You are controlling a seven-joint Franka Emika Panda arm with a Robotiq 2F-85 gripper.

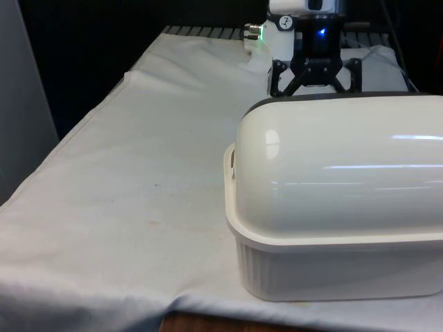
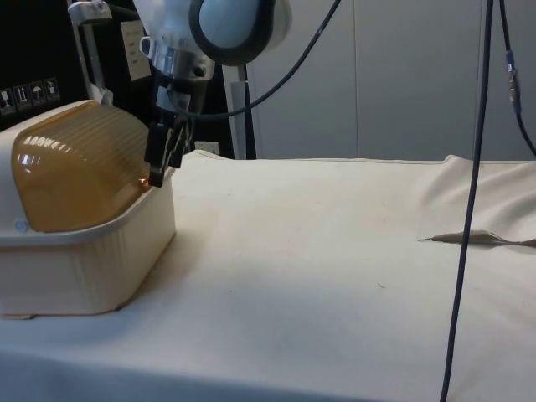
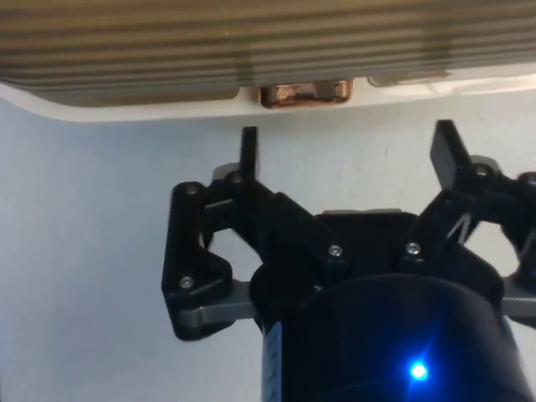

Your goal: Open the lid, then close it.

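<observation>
Currently the bread box [image 1: 332, 242] sits at the lower right of the front view, its domed lid [image 1: 346, 173] down and a small copper handle [image 3: 304, 92] showing at the lid's front edge. Just before that handle hangs the gripper [image 3: 350, 151], jaws spread wide and holding nothing. Risk, as I judge it: approaching off-centre, the jaws could close beside the tab, or shove the box across the white-clothed bench [image 1: 124, 180].

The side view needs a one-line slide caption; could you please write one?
Open gripper poised at the front edge of the bread box, its ribbed amber lid shut.
</observation>
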